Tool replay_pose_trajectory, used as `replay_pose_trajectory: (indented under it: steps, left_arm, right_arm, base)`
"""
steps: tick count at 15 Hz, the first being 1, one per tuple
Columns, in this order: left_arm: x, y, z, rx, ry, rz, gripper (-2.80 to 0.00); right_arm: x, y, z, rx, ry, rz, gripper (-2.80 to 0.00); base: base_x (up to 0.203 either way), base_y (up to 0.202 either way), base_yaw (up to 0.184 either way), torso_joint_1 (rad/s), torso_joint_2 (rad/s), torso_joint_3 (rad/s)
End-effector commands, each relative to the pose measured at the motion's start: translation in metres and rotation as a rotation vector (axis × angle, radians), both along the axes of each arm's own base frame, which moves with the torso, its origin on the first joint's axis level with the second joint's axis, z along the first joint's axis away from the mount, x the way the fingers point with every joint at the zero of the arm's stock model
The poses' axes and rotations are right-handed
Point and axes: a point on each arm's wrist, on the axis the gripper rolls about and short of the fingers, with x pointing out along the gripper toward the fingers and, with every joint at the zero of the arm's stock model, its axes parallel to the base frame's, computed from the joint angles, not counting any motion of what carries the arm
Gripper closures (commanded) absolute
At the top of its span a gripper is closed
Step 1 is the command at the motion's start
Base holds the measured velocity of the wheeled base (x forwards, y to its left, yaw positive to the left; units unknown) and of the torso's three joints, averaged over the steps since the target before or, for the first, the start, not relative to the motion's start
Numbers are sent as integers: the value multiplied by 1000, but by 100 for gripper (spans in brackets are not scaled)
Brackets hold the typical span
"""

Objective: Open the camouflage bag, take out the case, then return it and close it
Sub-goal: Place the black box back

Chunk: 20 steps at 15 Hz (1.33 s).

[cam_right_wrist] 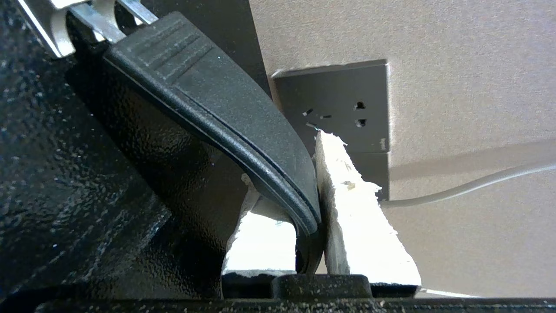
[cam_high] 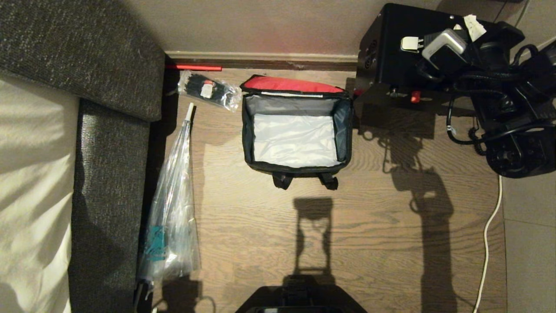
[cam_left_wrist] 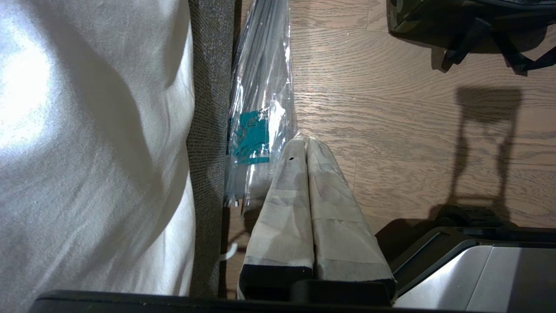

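The camouflage bag stands open on the wooden floor. Its red-lined lid is folded back toward the wall, and the silver-grey inside holds nothing. The case, a black box, hangs to the bag's right near the wall. My right gripper is shut on its black handle, whose metal hinge shows on top. In the right wrist view the right gripper pinches that handle between its taped fingers. My left gripper is shut on nothing, low beside the sofa. A corner of the bag shows beyond it.
A grey sofa with a white sheet fills the left. A long clear plastic sleeve lies along it, and a small plastic-wrapped black item lies near the baseboard. A white cable runs down the right. A wall socket is behind the case.
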Motion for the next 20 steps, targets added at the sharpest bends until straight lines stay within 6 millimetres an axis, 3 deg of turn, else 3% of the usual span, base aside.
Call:
replay_pose_trajectory:
  steps: [1, 13, 20]
  left_arm:
    - [0, 0, 0, 0, 0, 0, 0]
    - [0, 0, 0, 0, 0, 0, 0]
    - [0, 0, 0, 0, 0, 0, 0]
  right_arm:
    - [-9, 1, 7, -1, -22, 3, 0]
    - [-30, 67, 7, 26, 48, 89, 0]
    - [-39, 94, 6, -11, 57, 149, 0]
  base:
    - [0, 0, 0, 0, 0, 0]
    - [0, 0, 0, 0, 0, 0]
    - [0, 0, 0, 0, 0, 0]
